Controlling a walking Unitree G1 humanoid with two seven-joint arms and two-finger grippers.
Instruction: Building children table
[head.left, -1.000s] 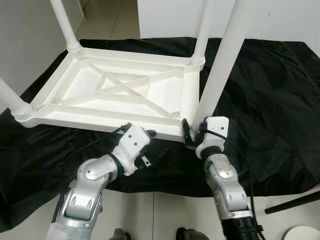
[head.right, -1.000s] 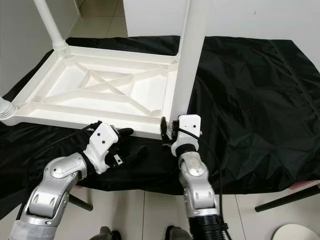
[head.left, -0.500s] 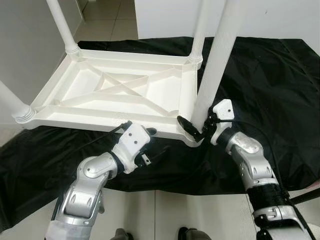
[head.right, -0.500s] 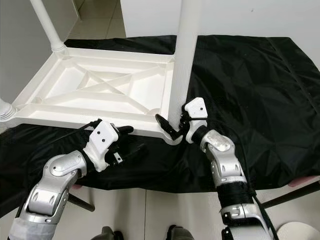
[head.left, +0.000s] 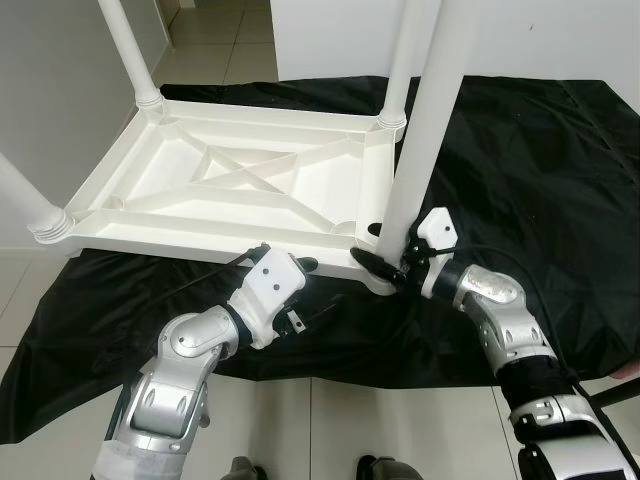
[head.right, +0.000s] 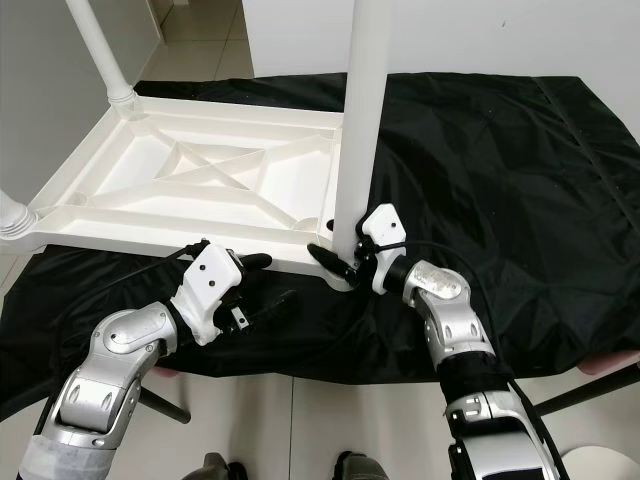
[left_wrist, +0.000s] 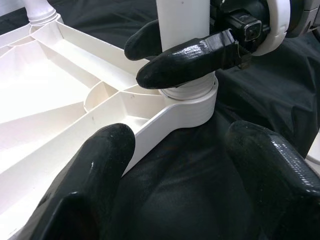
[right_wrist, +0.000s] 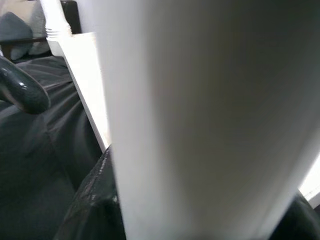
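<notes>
- Now we see the upturned white tabletop (head.left: 230, 190) on black cloth (head.left: 540, 150), three legs seated.
- Our right gripper (head.left: 385, 268) clamps the fourth leg (head.left: 420, 150) at its corner socket (left_wrist: 190, 102); seating looks unfinished.
- Left gripper (left_wrist: 190, 165) hovers spread, empty.

white table (head.left: 235, 185) upside down; legs (head.left: 425, 120) upright

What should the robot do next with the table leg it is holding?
Probably twist the leg a bit more to tighten it. The right gripper is clamped round its base, which sits upright in the corner socket of the upside-down table. The left gripper waits open by the near edge.
</notes>
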